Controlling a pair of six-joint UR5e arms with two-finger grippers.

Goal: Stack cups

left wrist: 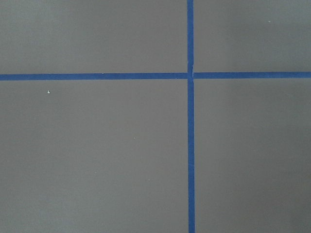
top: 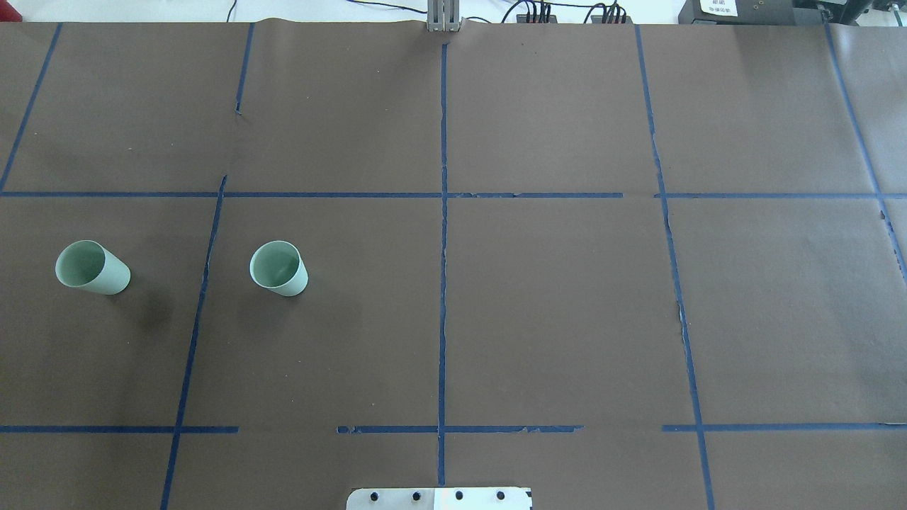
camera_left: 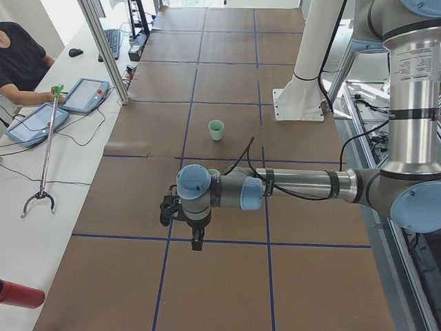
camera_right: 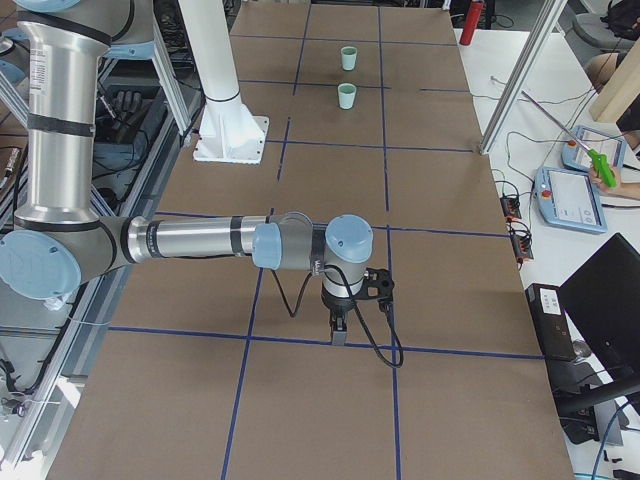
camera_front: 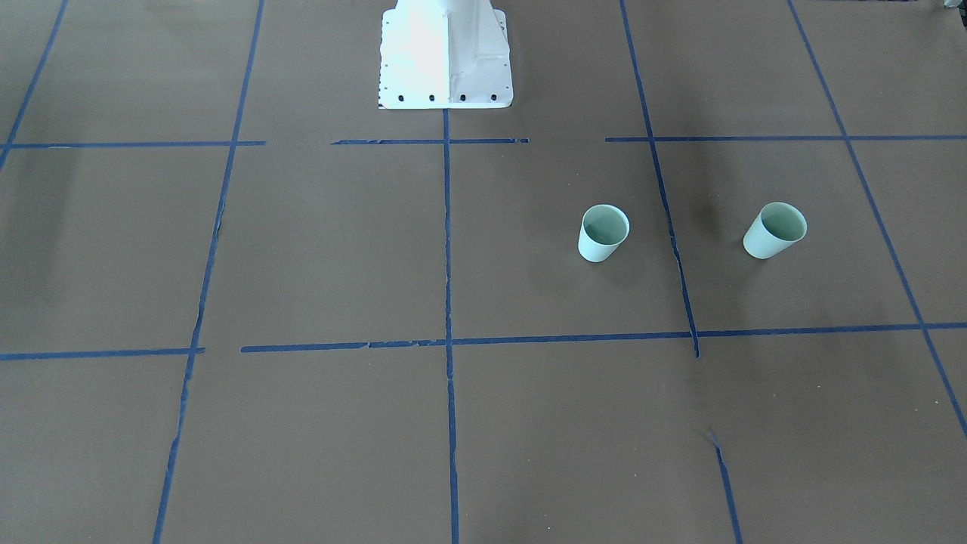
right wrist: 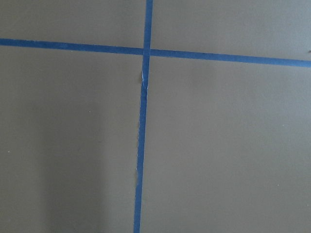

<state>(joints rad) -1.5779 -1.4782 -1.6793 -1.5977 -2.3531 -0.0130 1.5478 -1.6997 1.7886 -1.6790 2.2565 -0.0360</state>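
Well, a skewed grasp may topple the outer cup (top: 92, 268) or inner cup (top: 279, 268) by the left edge; I cannot tell the finger spread of the left gripper (camera_left: 196, 240) or right gripper (camera_right: 338, 328).

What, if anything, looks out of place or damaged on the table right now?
Nothing serious. The outer cup and the inner cup stand upright and apart, with nothing spilled. Only the blue tape grid looks worn: ragged, torn edges and gaps in several lines.
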